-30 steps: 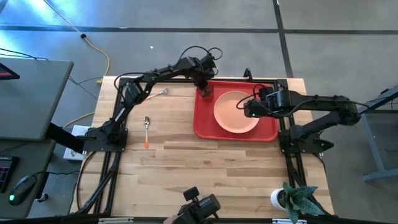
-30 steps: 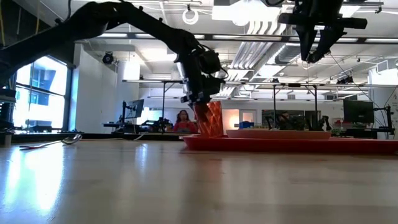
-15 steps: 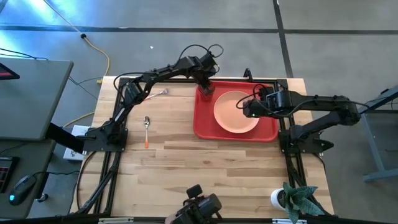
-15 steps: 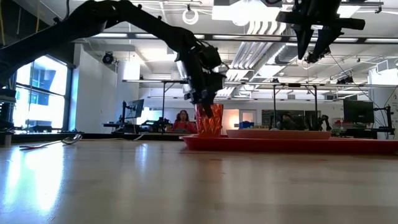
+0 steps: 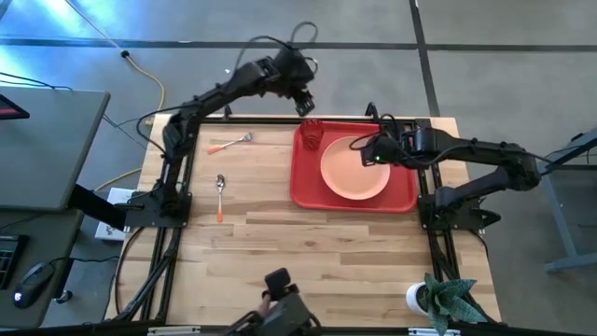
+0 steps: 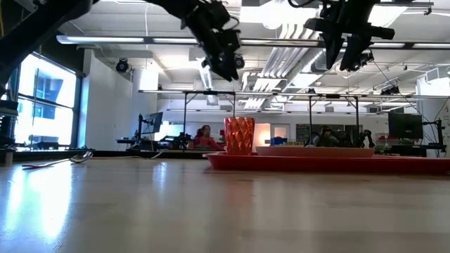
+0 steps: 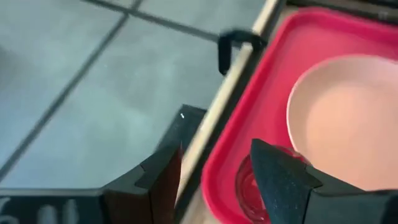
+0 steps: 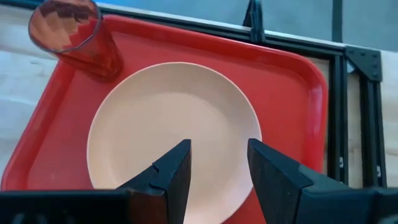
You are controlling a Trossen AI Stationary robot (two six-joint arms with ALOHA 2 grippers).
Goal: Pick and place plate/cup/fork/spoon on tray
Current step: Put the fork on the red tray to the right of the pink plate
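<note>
The dark red cup [image 5: 311, 133] stands upright on its base in the far left corner of the red tray [image 5: 308, 191]. The peach plate [image 5: 354, 170] lies flat on the tray beside the cup [image 8: 74, 34]. My left gripper [image 5: 303, 98] hangs open high above the table's far edge, over and behind the cup [image 6: 239, 135]. My right gripper [image 5: 368, 154] is open in the air above the plate [image 8: 174, 143]. The fork [image 5: 230, 143] and the spoon [image 5: 220, 193] lie on the bare wood left of the tray.
A black frame [image 5: 424, 201] runs along the table's edges, with a clamp [image 7: 239, 46] at the far edge beside the tray. A white pot with a green plant [image 5: 438, 297] stands at the near right corner. Bare wood stretches across the table's near half.
My left gripper has opened and let go of the cup, then risen well clear and drawn back toward the table's far edge. The cup stays upright on the tray. My right gripper has shifted a little toward the far edge, still open.
</note>
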